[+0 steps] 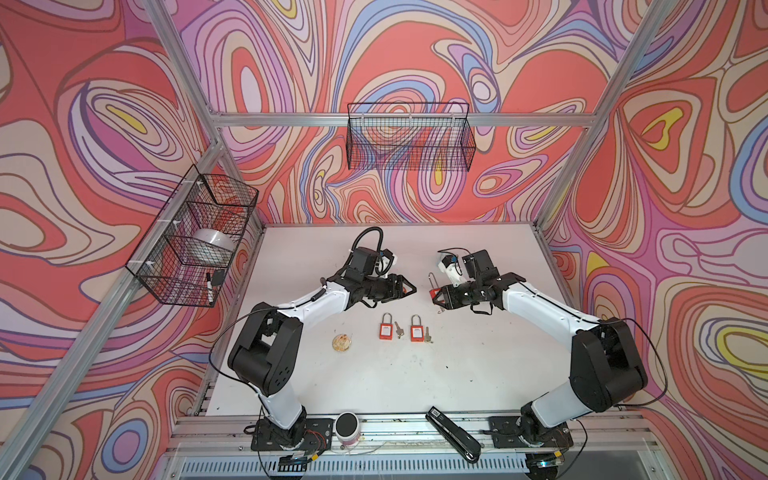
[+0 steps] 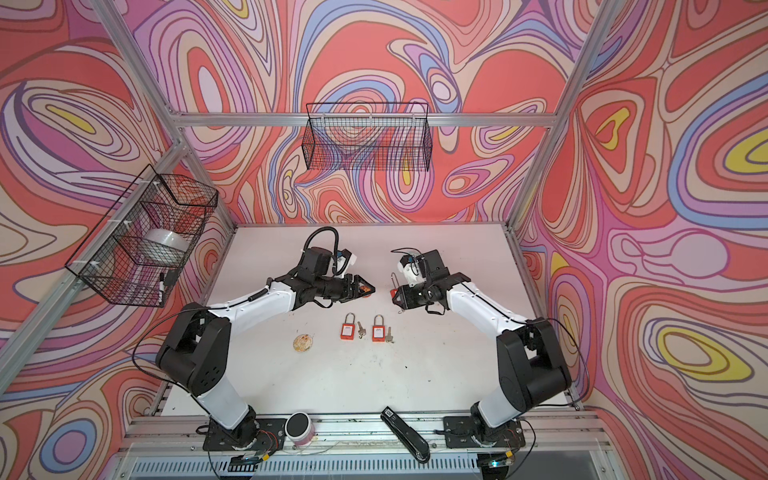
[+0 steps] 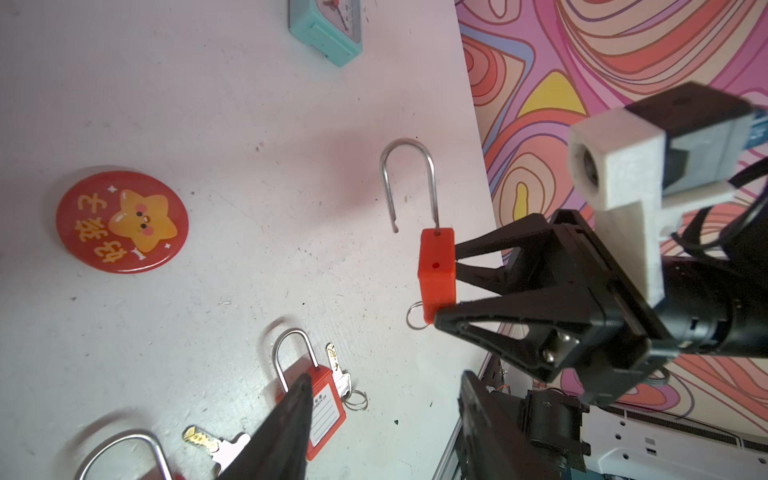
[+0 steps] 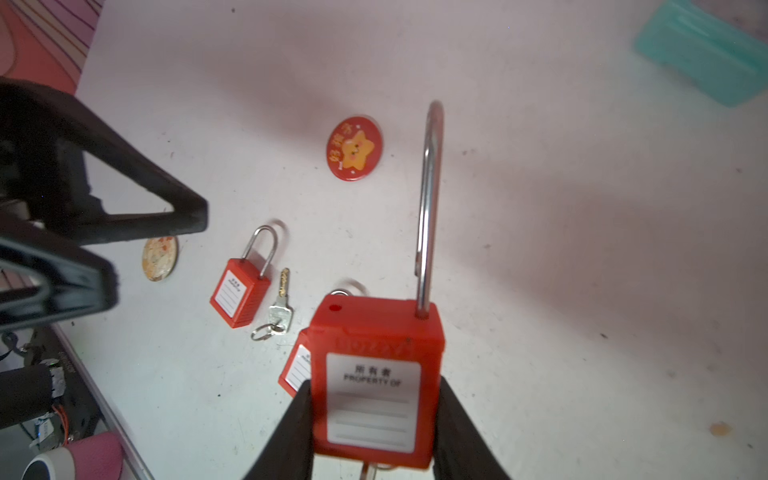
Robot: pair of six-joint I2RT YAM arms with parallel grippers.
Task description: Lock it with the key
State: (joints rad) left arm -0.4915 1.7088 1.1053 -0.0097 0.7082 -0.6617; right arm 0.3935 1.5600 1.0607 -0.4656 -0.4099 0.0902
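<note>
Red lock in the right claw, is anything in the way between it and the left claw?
No, nothing visible. The red lock sits in the right claw, and only air separates it from the open left claw. The two other locks and their keys lie on the table, below that gap.

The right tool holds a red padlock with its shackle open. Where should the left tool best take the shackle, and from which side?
Probably near the bend of the shackle, coming from the side opposite the right tool. That tool clamps the padlock body on both sides, so only the long shackle stands free; its free leg hangs clear of the body.
</note>
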